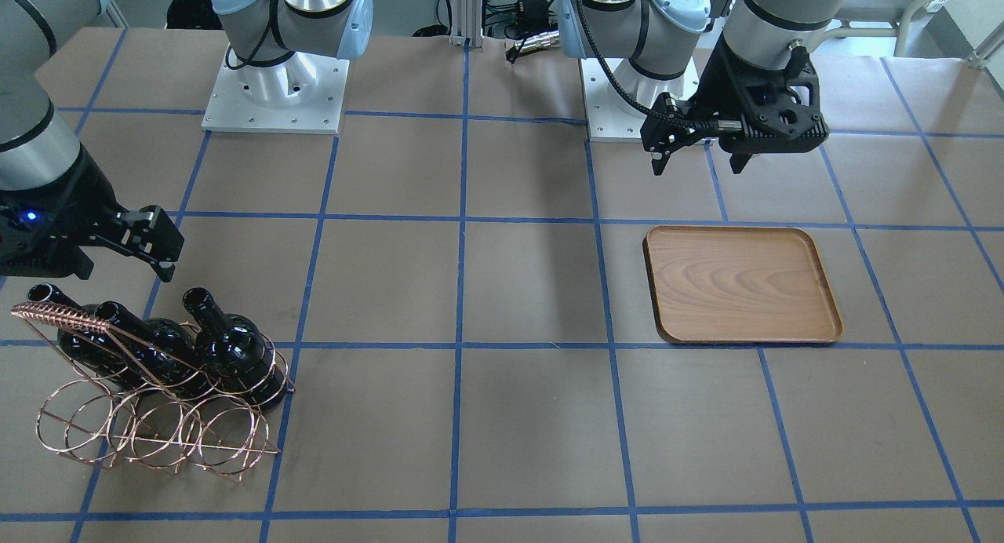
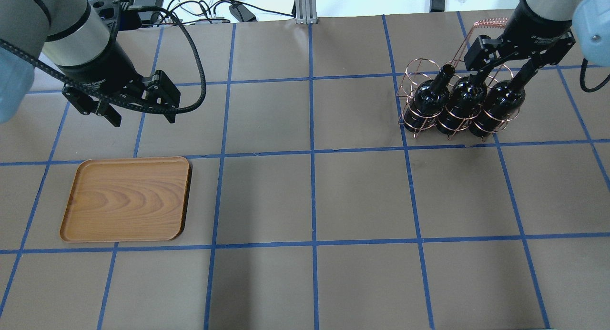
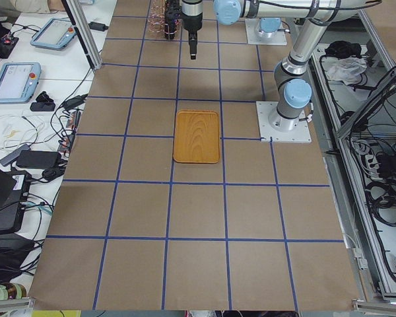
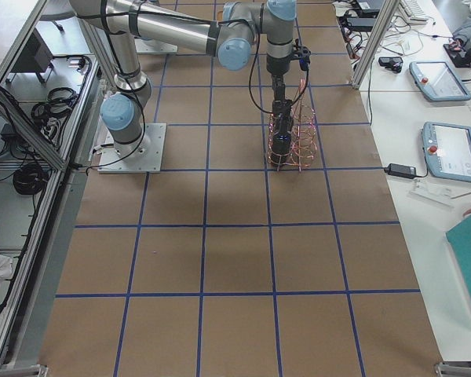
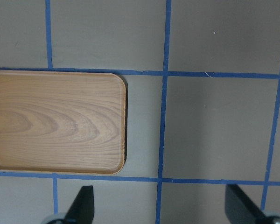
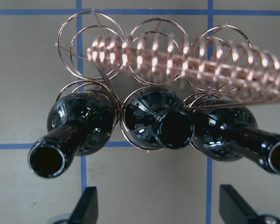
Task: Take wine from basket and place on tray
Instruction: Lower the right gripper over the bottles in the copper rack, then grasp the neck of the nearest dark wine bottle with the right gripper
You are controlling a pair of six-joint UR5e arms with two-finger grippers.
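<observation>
The wine [image 2: 461, 101]: where is it?

Start with the table [image 2: 310, 201], brown and gridded in blue tape [image 2: 312, 153]. On the robot's left side lies the wooden tray [image 2: 128, 199]. Well apart, on the right side, stands the copper wire basket [image 6: 177, 58]. The wine is three near-black bottles leaning side by side in its rings, in the row nearer the robot.

And the grippers?

The right gripper [image 6: 161, 205] hovers just by the necks, fingers spread wide, gripping nothing. In its wrist view it touches no bottle. The left gripper [image 5: 159, 201] hangs over the table near the tray, equally wide, nothing in it.

Any label or brand to read?

The bottles' glass shows plain and glossy. White print [image 2: 89, 85] on the left gripper's body is too small to make out.
</observation>
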